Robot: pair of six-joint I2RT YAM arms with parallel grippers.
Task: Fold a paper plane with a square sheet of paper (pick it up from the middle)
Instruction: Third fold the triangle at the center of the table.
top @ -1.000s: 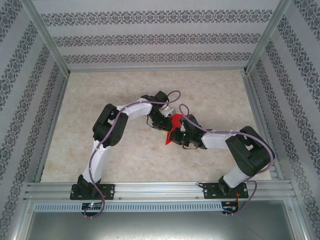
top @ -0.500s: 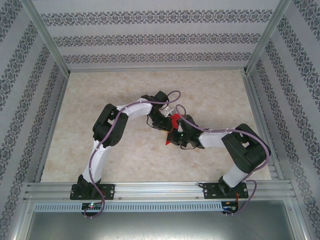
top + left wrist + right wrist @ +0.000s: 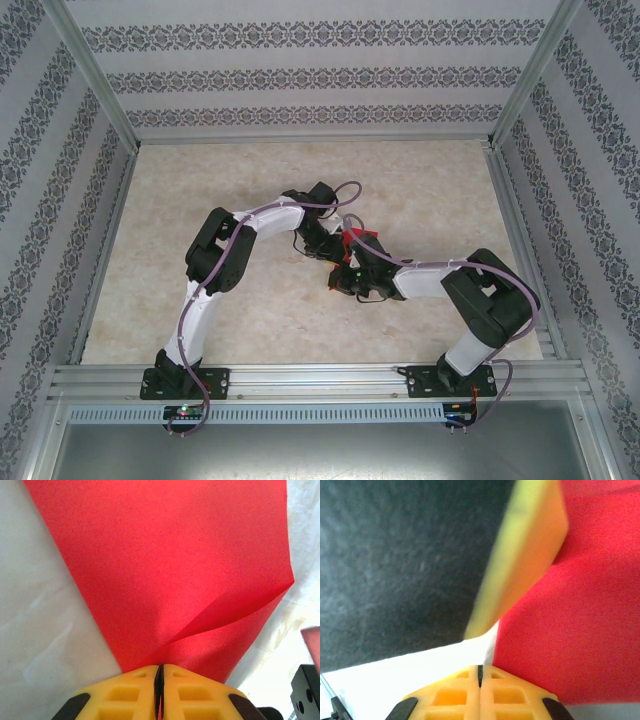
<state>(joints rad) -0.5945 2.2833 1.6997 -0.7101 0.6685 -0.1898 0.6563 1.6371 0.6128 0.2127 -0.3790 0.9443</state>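
The square sheet of paper (image 3: 165,565) is bright red and partly folded, with one layer curling up along a crease at the right. My left gripper (image 3: 159,667) is shut on its near edge, the yellow fingers (image 3: 125,690) pinching the sheet. From above, only slivers of the sheet of paper (image 3: 357,238) show between the two wrists at the table's middle. My right gripper (image 3: 480,667) is shut with nothing seen between its fingers. The red paper (image 3: 570,620) lies just to its right. The left gripper (image 3: 328,250) and right gripper (image 3: 346,268) sit almost touching.
The pale marbled table (image 3: 200,180) is ringed by an aluminium frame (image 3: 300,378) and patterned walls. In the right wrist view, a blurred yellow finger (image 3: 525,555) and the dark body (image 3: 395,565) of the left arm's hand loom close ahead.
The right arm has pushed left and back over the paper, so less red shows from above. The left arm has stayed still, keeping its grip.
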